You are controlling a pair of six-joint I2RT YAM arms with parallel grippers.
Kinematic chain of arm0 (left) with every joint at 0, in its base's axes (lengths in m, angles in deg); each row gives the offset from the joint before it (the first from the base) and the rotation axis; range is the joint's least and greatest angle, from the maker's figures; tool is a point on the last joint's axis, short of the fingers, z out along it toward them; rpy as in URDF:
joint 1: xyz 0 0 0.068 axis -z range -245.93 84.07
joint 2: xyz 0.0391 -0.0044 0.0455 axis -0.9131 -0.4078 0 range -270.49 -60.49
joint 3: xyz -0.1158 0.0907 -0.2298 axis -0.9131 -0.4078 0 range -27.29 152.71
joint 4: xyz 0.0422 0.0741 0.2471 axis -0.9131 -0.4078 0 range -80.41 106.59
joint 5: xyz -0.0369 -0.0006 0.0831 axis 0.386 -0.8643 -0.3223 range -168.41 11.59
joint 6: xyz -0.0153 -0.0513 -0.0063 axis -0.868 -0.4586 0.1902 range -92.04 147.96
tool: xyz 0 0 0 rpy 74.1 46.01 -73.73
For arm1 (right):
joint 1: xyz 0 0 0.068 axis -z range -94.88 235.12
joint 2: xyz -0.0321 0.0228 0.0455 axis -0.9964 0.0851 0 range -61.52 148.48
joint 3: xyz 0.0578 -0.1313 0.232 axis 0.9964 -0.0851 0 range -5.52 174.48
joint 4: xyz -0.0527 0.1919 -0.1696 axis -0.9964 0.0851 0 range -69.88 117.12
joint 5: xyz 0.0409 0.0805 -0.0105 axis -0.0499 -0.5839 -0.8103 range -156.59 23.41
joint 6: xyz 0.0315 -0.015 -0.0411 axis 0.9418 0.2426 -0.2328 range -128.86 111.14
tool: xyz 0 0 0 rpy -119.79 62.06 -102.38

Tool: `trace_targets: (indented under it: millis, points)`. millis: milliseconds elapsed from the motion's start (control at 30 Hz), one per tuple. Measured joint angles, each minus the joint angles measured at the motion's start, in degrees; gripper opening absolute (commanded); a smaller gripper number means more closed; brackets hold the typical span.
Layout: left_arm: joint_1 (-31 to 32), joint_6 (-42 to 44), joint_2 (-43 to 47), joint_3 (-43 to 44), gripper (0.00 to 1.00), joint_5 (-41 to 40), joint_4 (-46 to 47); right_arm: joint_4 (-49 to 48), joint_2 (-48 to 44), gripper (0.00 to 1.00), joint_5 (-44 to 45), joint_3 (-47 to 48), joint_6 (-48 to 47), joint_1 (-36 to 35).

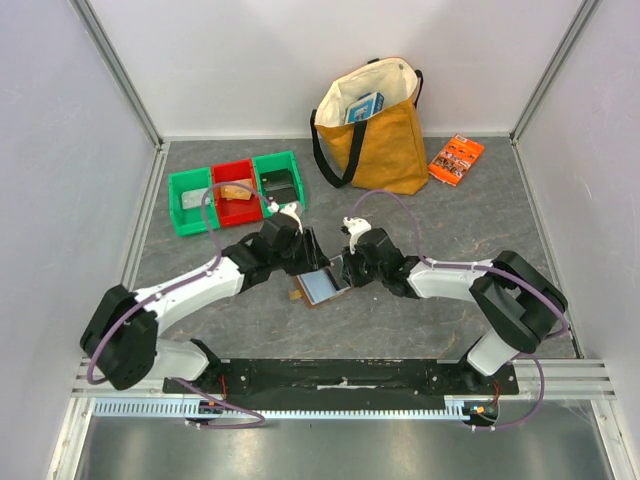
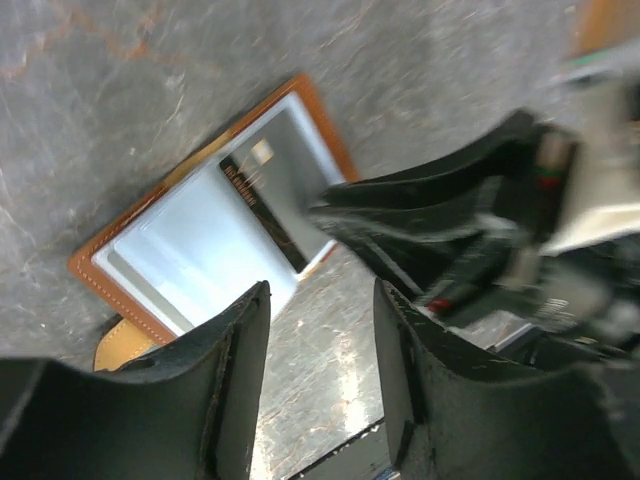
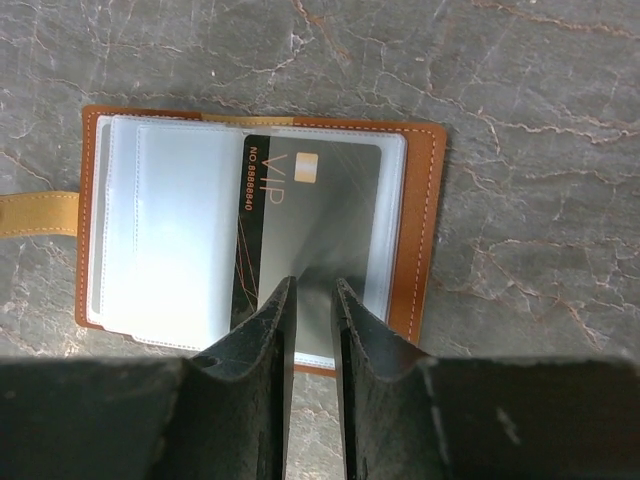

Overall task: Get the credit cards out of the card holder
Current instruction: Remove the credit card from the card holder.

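The right jaws are seen narrowly parted, their fingertips (image 3: 275, 320) set down at the near edge of a grey credit card (image 3: 320, 210) with a black stripe and the letters VIP. The card's grey face is seen running into the slit between them. Whether the card is actually clamped cannot be told. The card lies slightly askew on one half of the card holder (image 3: 420, 230), which is spread open and flat on the table (image 3: 520, 120). Pale plastic pockets (image 3: 170, 230) are shown on its other half, and a tan tab (image 3: 35, 213) juts from the brown edge on that side.

The left jaws are held open with nothing between them, only bare table being seen in the gap. They hang just off one side of the holder.

From above, both arms are seen meeting over the holder near the middle of the table. Farther back, a green bin (image 1: 190, 205), a red bin (image 1: 235, 195) and a second green bin (image 1: 277, 180) are lined up at the left. A yellow tote bag (image 1: 385, 150) stands behind the arms, and an orange packet (image 1: 456, 158) lies to its right.
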Motion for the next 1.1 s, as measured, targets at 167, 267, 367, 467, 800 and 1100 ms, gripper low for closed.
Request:
trace_targets:
  millis: [167, 267, 367, 467, 800, 1100]
  points:
    - [0.0, -5.0, -5.2, -5.5, 0.45, 0.7, 5.3, -1.2, -0.8, 0.26, -1.5, -1.5, 1.5, 1.2]
    - [0.0, -7.0, -8.2, -5.7, 0.43, 1.0, 8.9, -3.2, -0.9, 0.25, -3.2, -2.8, 3.0, 2.4]
    - [0.0, -8.6, -10.3, -5.7, 0.42, 1.2, 11.7, -5.0, -1.1, 0.25, -4.9, -4.0, 4.3, 3.5]
    - [0.0, -9.9, -12.0, -5.7, 0.42, 1.2, 13.6, -6.1, -1.1, 0.25, -6.3, -4.7, 5.3, 4.2]
    - [0.0, -12.7, -17.2, -5.7, 0.42, 0.6, 15.8, -9.0, -1.0, 0.24, -10.8, -6.6, 8.2, 6.6]
    - [0.0, -14.3, -19.1, -5.7, 0.42, 0.6, 18.3, -10.2, -0.5, 0.24, -12.9, -6.9, 9.3, 7.2]
